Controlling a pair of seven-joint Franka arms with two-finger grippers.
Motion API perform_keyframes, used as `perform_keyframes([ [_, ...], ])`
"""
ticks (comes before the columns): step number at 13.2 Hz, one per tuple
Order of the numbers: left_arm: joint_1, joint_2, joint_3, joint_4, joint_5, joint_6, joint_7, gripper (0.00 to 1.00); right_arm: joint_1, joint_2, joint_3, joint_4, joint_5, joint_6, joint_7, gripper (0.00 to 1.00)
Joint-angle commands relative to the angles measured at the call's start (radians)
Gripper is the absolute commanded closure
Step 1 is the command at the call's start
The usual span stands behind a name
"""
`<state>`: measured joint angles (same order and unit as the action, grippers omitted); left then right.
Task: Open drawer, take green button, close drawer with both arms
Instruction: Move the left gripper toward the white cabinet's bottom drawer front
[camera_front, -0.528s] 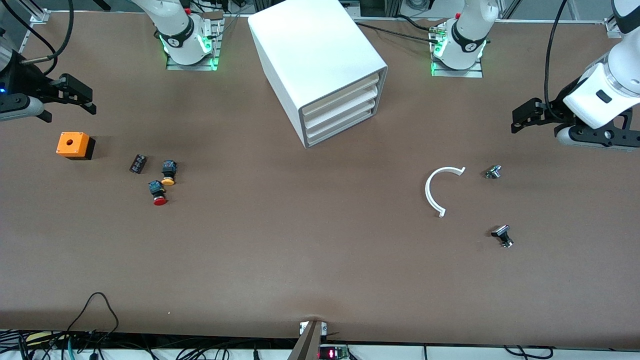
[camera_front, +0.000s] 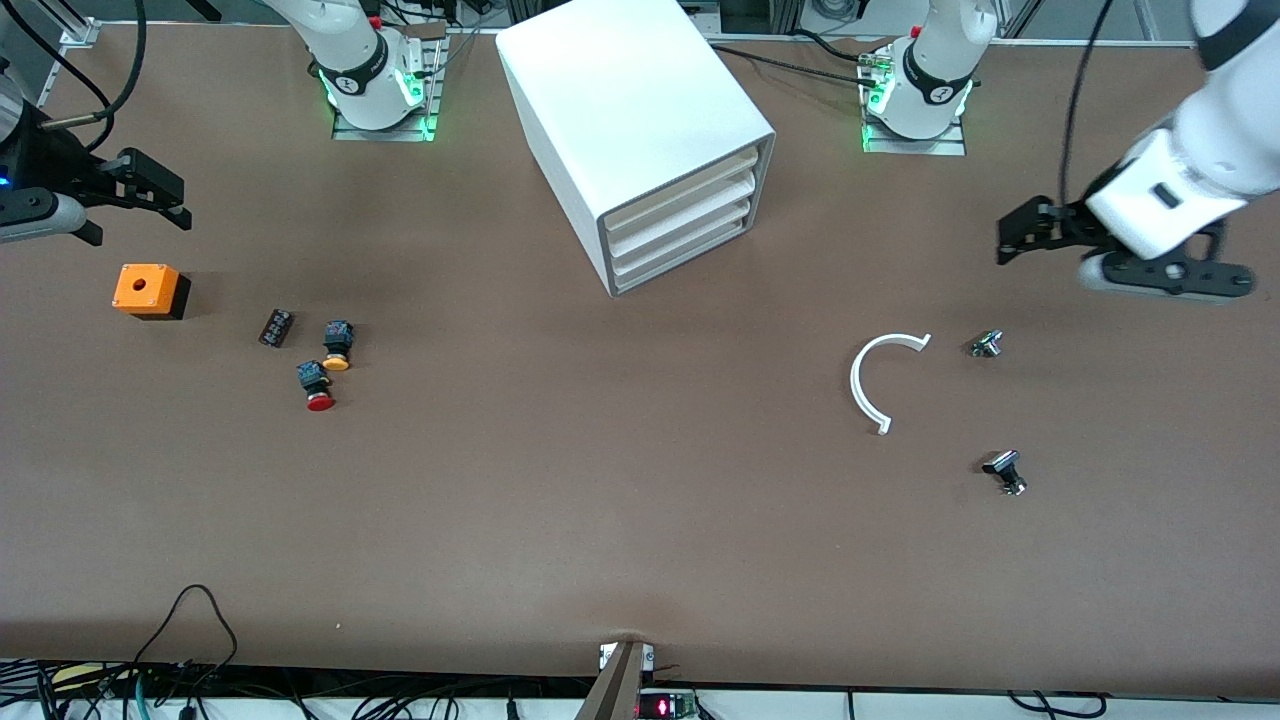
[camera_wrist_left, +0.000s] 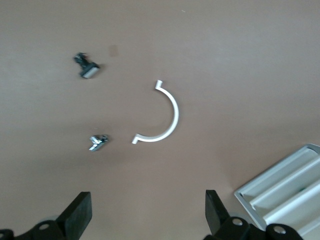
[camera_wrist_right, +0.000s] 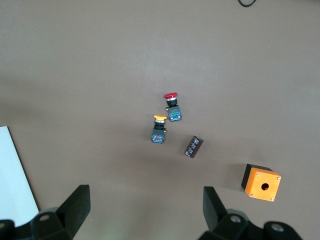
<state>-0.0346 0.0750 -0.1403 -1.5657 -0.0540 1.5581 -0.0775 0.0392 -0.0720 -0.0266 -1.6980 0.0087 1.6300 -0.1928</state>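
The white four-drawer cabinet (camera_front: 640, 130) stands at the middle of the table near the arm bases. Its bottom drawer (camera_front: 685, 258) is shut; it also shows in the left wrist view (camera_wrist_left: 295, 220). The green button is hidden. My left gripper (camera_front: 1015, 243) is open and empty in the air over the left arm's end of the table; its fingertips (camera_wrist_left: 80, 212) show in the left wrist view. My right gripper (camera_front: 160, 195) is open and empty over the right arm's end, above the orange box; its fingertips (camera_wrist_right: 77, 202) show in the right wrist view.
An orange box (camera_front: 150, 290), a small black block (camera_front: 276, 327), an orange-yellow-capped button (camera_front: 337, 346) and a red-capped button (camera_front: 316, 385) lie at the right arm's end. A white curved strip (camera_front: 875, 375) and two small metal parts (camera_front: 987, 344) (camera_front: 1006, 470) lie at the left arm's end.
My left arm has moved a little toward the cabinet. The right arm has not moved.
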Motion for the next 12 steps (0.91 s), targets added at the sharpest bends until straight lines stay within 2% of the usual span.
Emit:
perform_keyframes([
  [1,-0.011,0.066,-0.068,0.018,-0.056,0.005,-0.033,0.00,-0.008,0.009,0.007,0.023,0.002,-0.006,0.013,0.00],
  [6,-0.027,0.205,-0.156,0.013,-0.157,0.120,-0.045,0.00,-0.005,0.009,0.010,0.023,0.002,0.002,0.015,0.01],
  [12,-0.036,0.344,-0.185,0.003,-0.302,0.148,0.005,0.00,-0.005,0.011,0.010,0.023,0.002,0.004,0.013,0.00],
])
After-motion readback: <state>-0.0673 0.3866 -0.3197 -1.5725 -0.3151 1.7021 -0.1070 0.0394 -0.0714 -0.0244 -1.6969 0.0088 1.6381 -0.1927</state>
